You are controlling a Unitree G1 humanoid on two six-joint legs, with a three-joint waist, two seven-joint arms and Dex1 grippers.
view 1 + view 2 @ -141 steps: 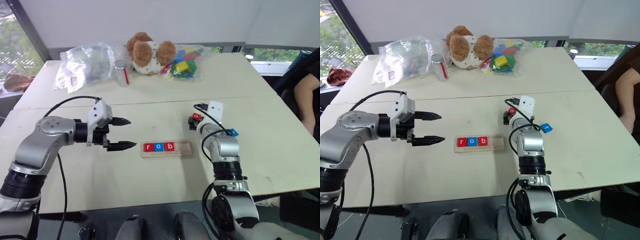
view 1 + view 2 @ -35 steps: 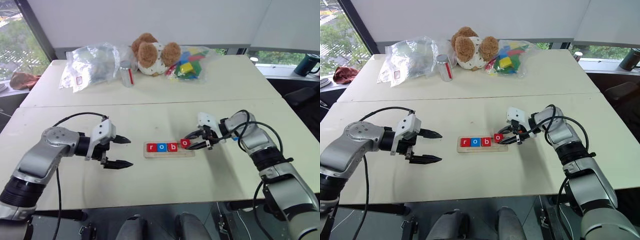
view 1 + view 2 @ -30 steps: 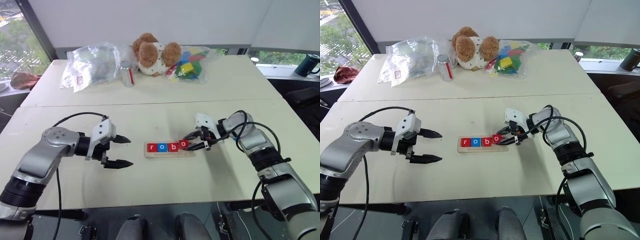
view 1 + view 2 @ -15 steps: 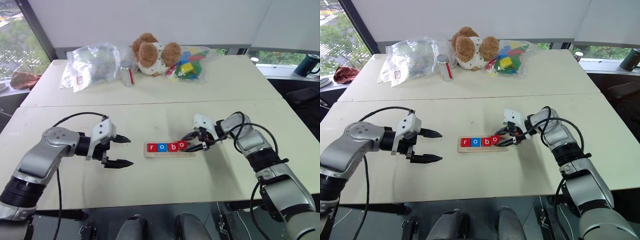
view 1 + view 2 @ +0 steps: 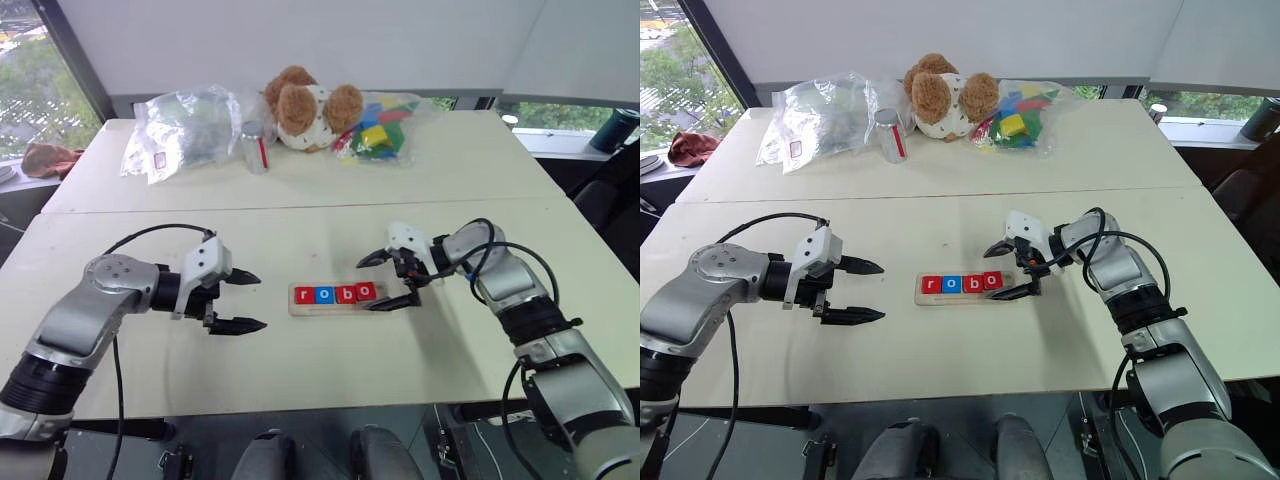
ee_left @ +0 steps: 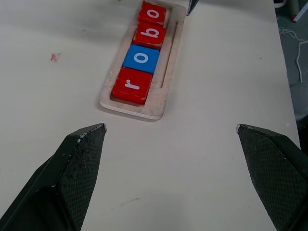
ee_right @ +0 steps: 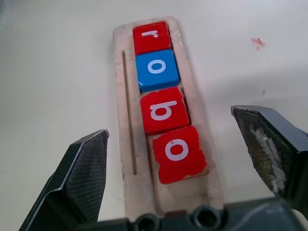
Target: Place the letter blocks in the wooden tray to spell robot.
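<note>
Pale tabletop (image 5: 300,380), wooden tray (image 7: 122,120) laid between the spread jaws of the right gripper (image 5: 385,283), nothing held. Four letter blocks seated: r (image 7: 151,36), blue o (image 7: 157,69), b (image 7: 164,110), second o (image 7: 179,153), last one skewed, not square with b. Judged: it should be nudged flush before t is fetched; t cannot be located. Left gripper (image 5: 243,301) jaws wide, empty, tray well ahead of them.

Four letter blocks (image 6: 142,52), r, o, b, o, lie in the wooden tray (image 6: 163,86) on the desk (image 6: 202,159), beyond the left gripper's (image 6: 171,132) wide-apart fingers.
</note>
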